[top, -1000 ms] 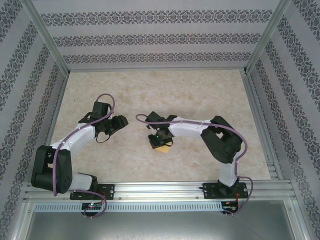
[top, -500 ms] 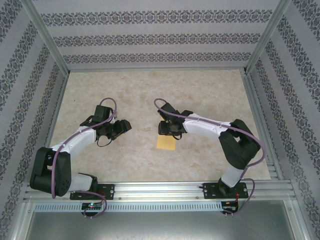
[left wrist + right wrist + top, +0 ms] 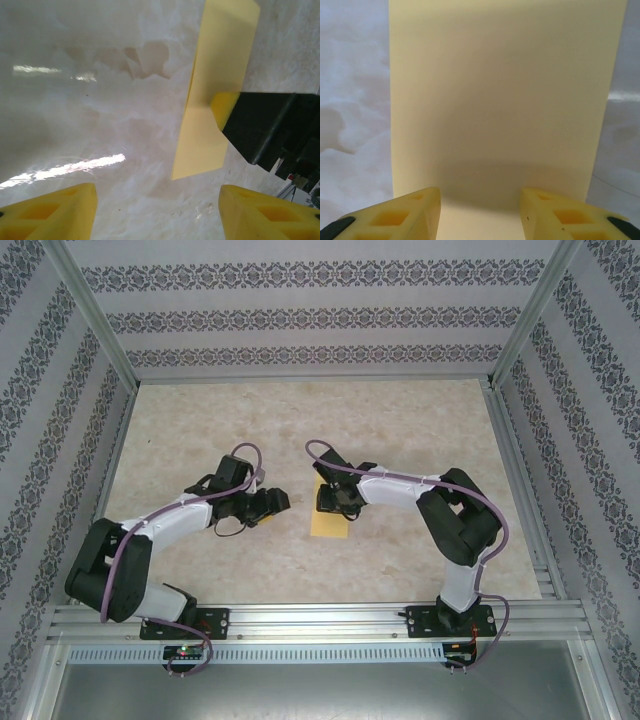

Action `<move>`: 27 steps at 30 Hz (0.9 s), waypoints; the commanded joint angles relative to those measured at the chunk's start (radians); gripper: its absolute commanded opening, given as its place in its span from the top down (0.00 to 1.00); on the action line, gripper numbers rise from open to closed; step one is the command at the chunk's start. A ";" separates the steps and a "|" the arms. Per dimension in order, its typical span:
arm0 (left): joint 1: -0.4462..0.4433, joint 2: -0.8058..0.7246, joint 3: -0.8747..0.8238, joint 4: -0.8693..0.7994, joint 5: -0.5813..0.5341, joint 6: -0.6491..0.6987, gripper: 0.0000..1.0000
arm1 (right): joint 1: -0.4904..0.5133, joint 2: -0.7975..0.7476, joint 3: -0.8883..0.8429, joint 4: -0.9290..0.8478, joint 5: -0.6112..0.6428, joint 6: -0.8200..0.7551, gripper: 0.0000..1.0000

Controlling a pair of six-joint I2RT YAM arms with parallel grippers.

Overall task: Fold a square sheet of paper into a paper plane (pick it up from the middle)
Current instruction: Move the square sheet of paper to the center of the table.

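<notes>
Since a second ago the left gripper (image 3: 277,502) has swung in toward the middle of the bench (image 3: 400,420). The right gripper (image 3: 335,500) has shifted along the paper toward the far edge, and its jaws now stand parted.

One oblong sheet of paper (image 3: 331,524) lies flat near the bench's middle, a little toward the near edge, with its longer side running near to far. Both of the two grippers have their jaws apart and grip nothing. The right one hangs low over the sheet's middle, and in the left wrist view one yellow fingertip (image 3: 223,107) appears to touch the paper. The left one is just beside the sheet's left edge, pointing at it but clear of it.
</notes>
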 commanded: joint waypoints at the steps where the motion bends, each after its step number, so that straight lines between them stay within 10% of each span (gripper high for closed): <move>1: -0.041 0.027 -0.004 0.081 0.011 -0.052 0.35 | 0.001 0.056 -0.008 0.121 -0.144 0.034 0.54; 27: -0.190 0.127 0.051 0.067 -0.146 -0.195 0.45 | -0.113 0.087 0.096 0.042 -0.078 -0.040 0.68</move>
